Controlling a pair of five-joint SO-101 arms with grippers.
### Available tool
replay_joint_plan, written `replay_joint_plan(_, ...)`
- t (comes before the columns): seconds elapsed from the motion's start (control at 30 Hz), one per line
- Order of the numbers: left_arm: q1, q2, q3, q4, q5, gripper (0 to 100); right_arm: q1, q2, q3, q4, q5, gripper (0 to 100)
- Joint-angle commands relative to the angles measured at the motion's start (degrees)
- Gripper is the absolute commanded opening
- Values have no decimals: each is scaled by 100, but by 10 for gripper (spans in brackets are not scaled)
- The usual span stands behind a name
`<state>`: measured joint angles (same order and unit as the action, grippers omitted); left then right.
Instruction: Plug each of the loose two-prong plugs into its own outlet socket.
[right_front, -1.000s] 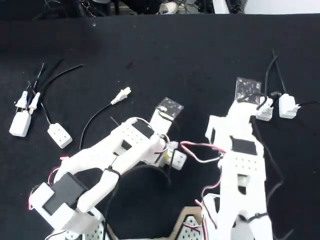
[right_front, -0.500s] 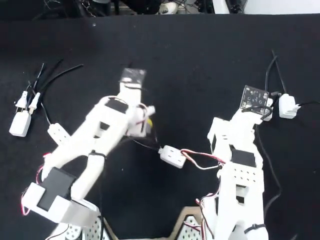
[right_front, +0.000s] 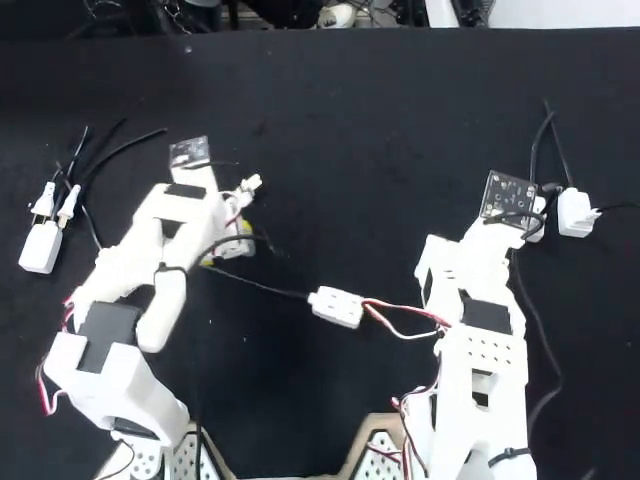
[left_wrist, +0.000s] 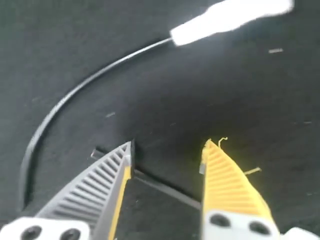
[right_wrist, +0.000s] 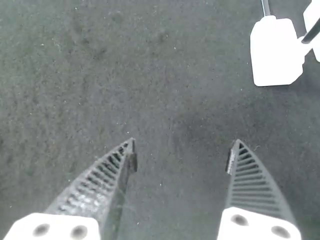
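Observation:
A loose white two-prong plug (right_front: 245, 187) with a thin black cable lies at the left-centre of the black mat. My left gripper (right_front: 232, 228) is down at the mat just beside it, open and empty. In the left wrist view the plug (left_wrist: 230, 17) lies beyond the grey and yellow fingertips of that gripper (left_wrist: 167, 150), and its cable curves past them. A white socket block (right_front: 335, 306) lies mid-table. My right gripper (right_wrist: 180, 152) is open over bare mat, near a white socket block (right_wrist: 276, 51) at the right side.
At the far left lie a white adapter (right_front: 40, 247), two more plugs (right_front: 55, 202) and another socket block (right_front: 120, 270). White blocks with cables (right_front: 575, 212) sit at the far right. Red and white arm wires (right_front: 400, 318) trail by the middle block.
My left arm has swung from the middle socket block leftward to the loose plug. The block stays mid-table. The right arm drew back slightly, then kept still.

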<state>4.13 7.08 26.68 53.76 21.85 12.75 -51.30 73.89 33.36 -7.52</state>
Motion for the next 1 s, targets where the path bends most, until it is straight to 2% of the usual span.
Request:
replay_joint_plan(0.0,-435,9,-145,686,-396,224,-79,-101,-22,-123,-35,279)
replay_joint_plan(0.3,-1332,0,-505,1582,-1758,223,-79,-119,-31,-123,-35,279)
replay_joint_plan(0.4,-1200,0,-971,1952,-2365,223,-79,-119,-31,-123,-35,279)
replay_joint_plan(0.5,-980,0,-1420,2277,-3341,223,-79,-119,-31,-123,-35,279)
replay_joint_plan(0.67,-796,70,-1516,2321,-4905,223,-79,-119,-22,-123,-35,279)
replay_joint_plan(0.97,-549,62,-1156,2286,-6066,223,-79,-119,-31,-123,-35,279)
